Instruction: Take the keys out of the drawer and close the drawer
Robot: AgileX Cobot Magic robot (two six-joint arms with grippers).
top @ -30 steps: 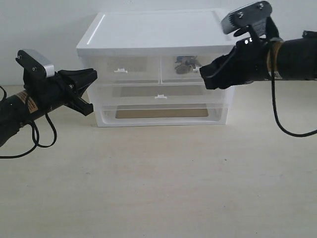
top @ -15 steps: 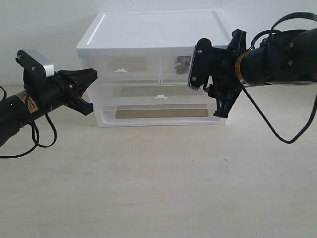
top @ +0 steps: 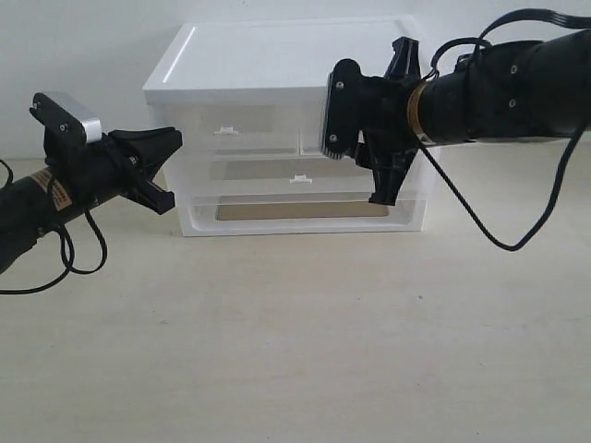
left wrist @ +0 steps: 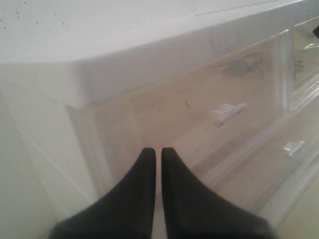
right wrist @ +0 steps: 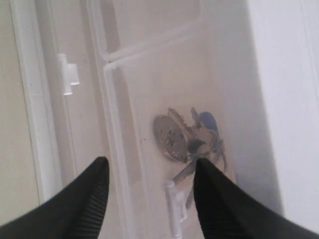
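The drawer (top: pixel 310 129) is the right one of the white cabinet's (top: pixel 277 55) top pair, and it is shut. My right gripper (top: pixel 362 138) hangs in front of it and hides most of its face in the exterior view. In the right wrist view the keys (right wrist: pixel 187 139) show through the drawer's (right wrist: pixel 164 89) translucent front: a round grey fob, silver keys and a blue cap. My right gripper (right wrist: pixel 150 162) is open, its fingers standing either side of the drawer's small white tab handle (right wrist: pixel 174 206). My left gripper (top: pixel 166 171) (left wrist: pixel 158 149) is shut and empty by the cabinet's left front corner.
The left twin drawer has its own tab handle (top: pixel 224 131) (left wrist: pixel 228 111). The full-width drawer below has another handle (top: pixel 298 179) (right wrist: pixel 67 74). A low section (top: pixel 305 210) sits at the bottom. The cabinet stands on a pale table (top: pixel 295 351) against a white wall.
My right arm has swung left across the cabinet's front and turned on its wrist, so it now covers the keys' drawer. The left arm has not moved.
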